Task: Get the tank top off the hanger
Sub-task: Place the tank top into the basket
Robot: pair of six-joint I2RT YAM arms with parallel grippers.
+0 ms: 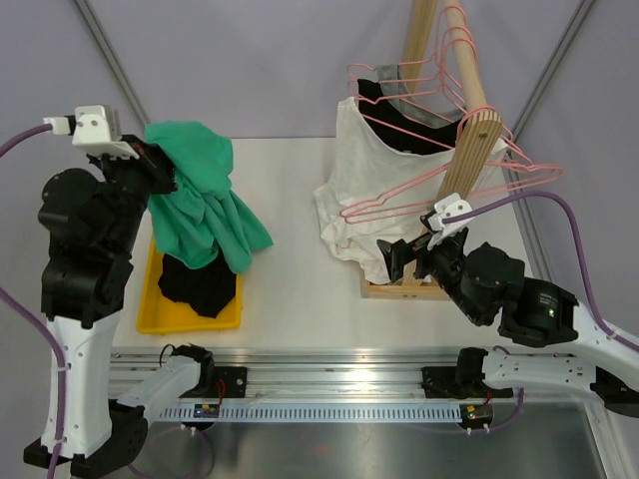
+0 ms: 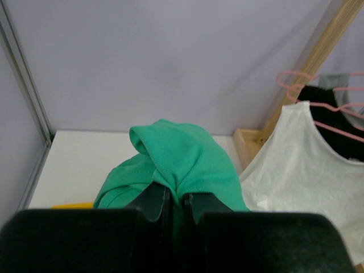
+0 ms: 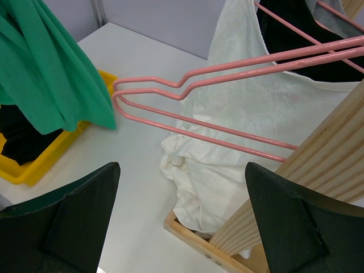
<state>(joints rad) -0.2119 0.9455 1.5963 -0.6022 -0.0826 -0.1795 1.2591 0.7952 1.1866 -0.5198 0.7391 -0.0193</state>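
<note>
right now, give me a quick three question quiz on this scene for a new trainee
1. True or false: the left gripper is shut on the green tank top.
2. What lies in the yellow bin? A) a black garment B) a shoe C) a book
3. Fill in: the right gripper faces the pink hangers with its jaws ___.

Key: 1 true; 2 A; 3 open
</note>
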